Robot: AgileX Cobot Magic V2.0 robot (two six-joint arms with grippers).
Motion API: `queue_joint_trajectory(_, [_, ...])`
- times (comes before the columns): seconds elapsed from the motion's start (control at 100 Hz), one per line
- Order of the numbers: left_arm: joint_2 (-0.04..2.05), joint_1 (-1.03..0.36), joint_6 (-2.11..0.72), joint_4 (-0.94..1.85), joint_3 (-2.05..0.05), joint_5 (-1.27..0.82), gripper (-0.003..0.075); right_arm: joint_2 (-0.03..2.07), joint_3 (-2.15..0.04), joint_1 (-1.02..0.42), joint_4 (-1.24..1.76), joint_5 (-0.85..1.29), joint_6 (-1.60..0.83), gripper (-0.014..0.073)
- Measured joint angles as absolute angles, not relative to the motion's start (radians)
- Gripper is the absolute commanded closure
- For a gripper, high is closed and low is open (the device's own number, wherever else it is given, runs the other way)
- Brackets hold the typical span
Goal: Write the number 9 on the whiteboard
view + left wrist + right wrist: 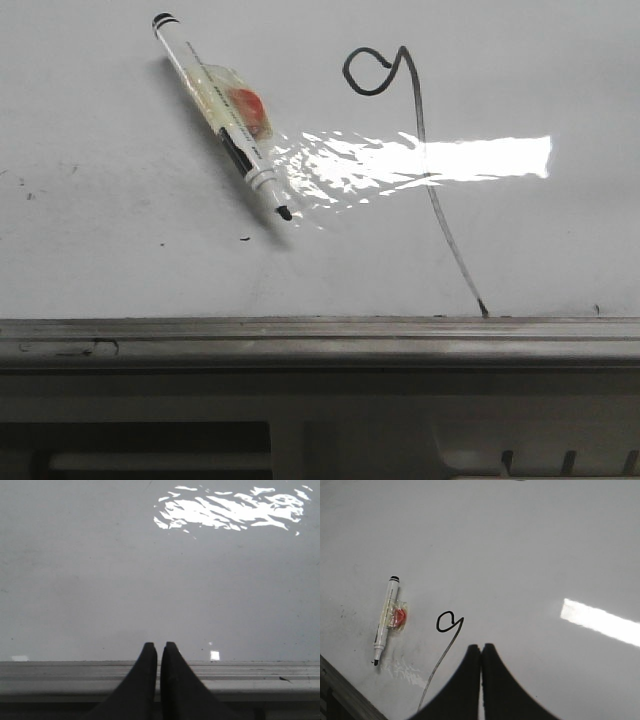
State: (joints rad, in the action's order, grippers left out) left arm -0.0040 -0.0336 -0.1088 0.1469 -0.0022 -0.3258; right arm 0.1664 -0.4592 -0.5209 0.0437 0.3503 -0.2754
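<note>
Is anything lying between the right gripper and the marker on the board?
Nothing solid. In the right wrist view only the drawn number 9 crosses the bare whiteboard between the shut right gripper and the uncapped marker.

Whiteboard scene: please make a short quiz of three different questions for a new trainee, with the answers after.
1. True or false: the marker is held by the right gripper.
2. Multiple choice: in the front view, where does the tail of the number 9 end? A) beside the marker tip; B) near the grey rail at the lower edge of the whiteboard; C) inside the loop.
3. Fill in: the fingers of the left gripper are ____ with nothing between them.

Key
1. False: it lies free on the board, uncapped, left of the 9.
2. B
3. shut
</note>
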Motion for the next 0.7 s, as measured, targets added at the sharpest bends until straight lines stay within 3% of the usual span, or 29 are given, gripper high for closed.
queue_joint_trajectory(0.5, [-0.004,-0.034,-0.106,0.147,-0.002,-0.326,0.0738,0.166,-0.459,-0.519,0.044,0.366,-0.275,0.0659])
queue_joint_trajectory(0.7, [-0.004,-0.034,-0.106,0.149,-0.002,-0.326,0.0738,0.134,-0.356,-0.400,0.025,0.360,-0.155,0.0659])
